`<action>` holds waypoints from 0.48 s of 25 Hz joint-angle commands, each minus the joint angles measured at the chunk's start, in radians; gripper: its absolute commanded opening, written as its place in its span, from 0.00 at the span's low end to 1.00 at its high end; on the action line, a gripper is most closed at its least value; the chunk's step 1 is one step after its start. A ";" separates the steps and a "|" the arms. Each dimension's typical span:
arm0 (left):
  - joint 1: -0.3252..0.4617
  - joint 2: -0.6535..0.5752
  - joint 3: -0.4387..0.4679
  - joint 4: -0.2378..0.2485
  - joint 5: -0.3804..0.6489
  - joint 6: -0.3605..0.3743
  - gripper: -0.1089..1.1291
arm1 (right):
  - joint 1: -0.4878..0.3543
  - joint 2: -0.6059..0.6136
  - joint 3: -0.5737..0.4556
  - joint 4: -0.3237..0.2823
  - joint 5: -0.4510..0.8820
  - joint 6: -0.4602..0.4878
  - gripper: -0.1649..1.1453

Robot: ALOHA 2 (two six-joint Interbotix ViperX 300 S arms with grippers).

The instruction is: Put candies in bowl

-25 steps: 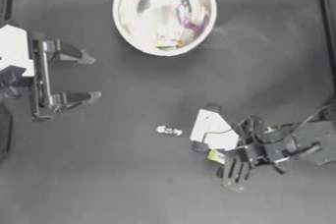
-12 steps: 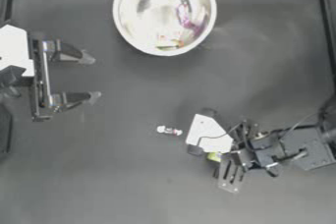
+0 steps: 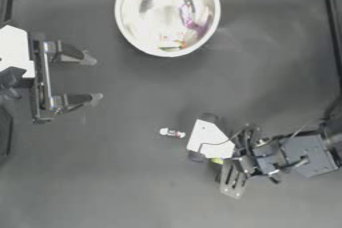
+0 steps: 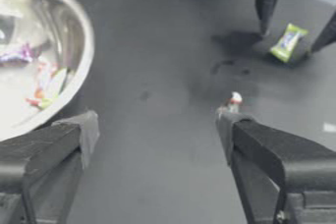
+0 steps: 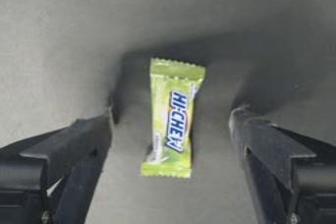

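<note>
The right hand [image 5: 171, 134] hung spread astride the yellow-green candy [image 5: 172, 118]; light, slick, crinkly, it looked best pinched across its long sides

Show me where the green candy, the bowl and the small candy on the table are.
green candy [image 5: 172, 118]: right wrist view, middle of wrapper.
bowl [image 3: 128, 31]: top view, left inner wall.
small candy [image 3: 172, 132]: top view, its middle.

The bowl [image 3: 167, 13] sat at the worktop's [image 3: 133, 182] far edge. The right gripper [image 3: 215, 161] hovered beside a small candy [image 3: 172, 132]; the left gripper [image 3: 87, 79] waited apart.
</note>
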 commanded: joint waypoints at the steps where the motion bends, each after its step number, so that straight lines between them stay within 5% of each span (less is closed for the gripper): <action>1: 0.002 -0.006 -0.012 -0.005 -0.008 -0.002 0.91 | 0.003 -0.006 -0.018 -0.005 -0.003 0.003 0.88; 8: 0.000 -0.006 -0.012 -0.005 -0.003 -0.002 0.91 | 0.011 0.003 -0.021 -0.003 -0.005 0.006 0.87; 12: 0.002 -0.008 -0.012 -0.006 -0.003 -0.002 0.91 | 0.011 0.003 -0.021 -0.005 -0.006 0.009 0.72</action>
